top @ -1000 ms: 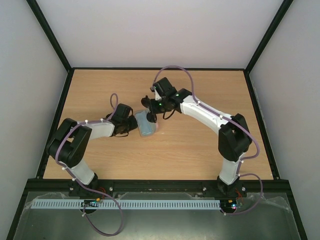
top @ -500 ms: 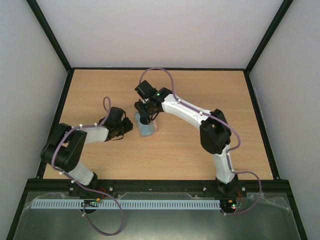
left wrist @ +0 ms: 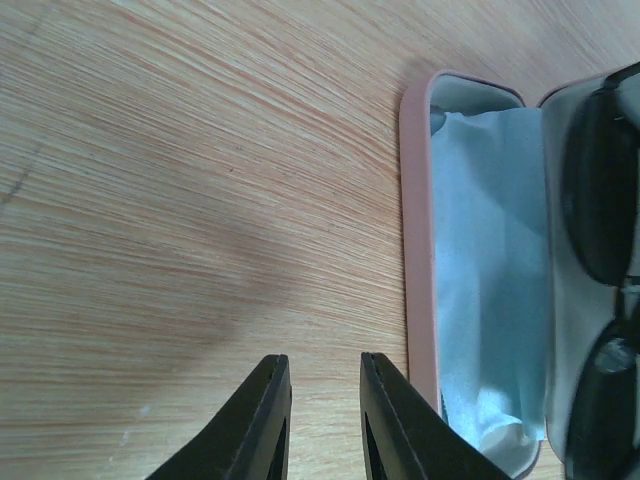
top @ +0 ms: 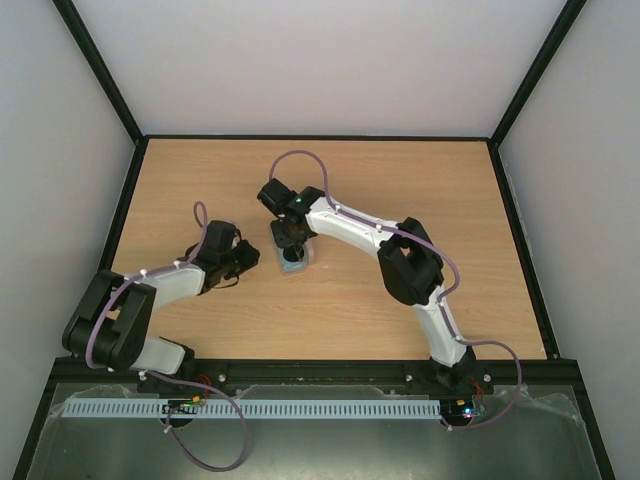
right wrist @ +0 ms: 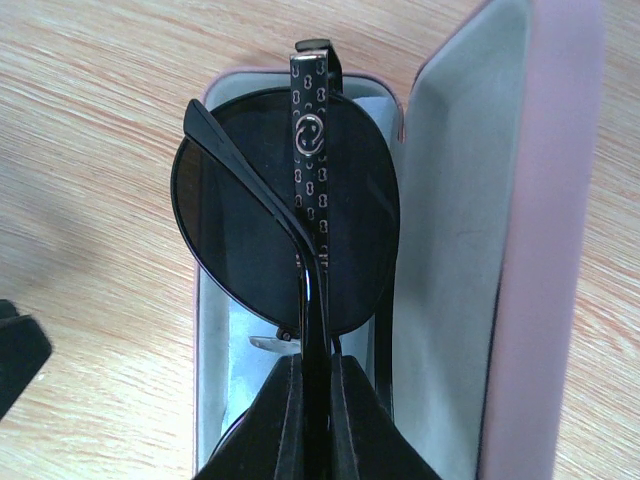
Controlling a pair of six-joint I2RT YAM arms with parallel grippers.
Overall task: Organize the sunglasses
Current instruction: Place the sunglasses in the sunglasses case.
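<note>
The sunglasses (right wrist: 285, 230) have dark oval lenses and thin black arms. My right gripper (right wrist: 315, 375) is shut on their folded arms and holds them over the open pinkish case (right wrist: 540, 250), above the light blue cloth (right wrist: 245, 340) lying in the case's tray. In the top view the right gripper (top: 292, 240) is over the case (top: 294, 262). My left gripper (left wrist: 324, 385) is open and empty just left of the case (left wrist: 416, 230); the cloth (left wrist: 490, 270) and a dark lens (left wrist: 605, 200) show there. In the top view the left gripper (top: 250, 258) sits left of the case.
The case lies on a bare wooden table (top: 400, 190) with black frame rails at its edges. The case lid (right wrist: 470, 250) stands open to the right of the tray in the right wrist view.
My right arm has swung left and brought the sunglasses down over the open case. My left gripper has drawn back left, away from the case.
</note>
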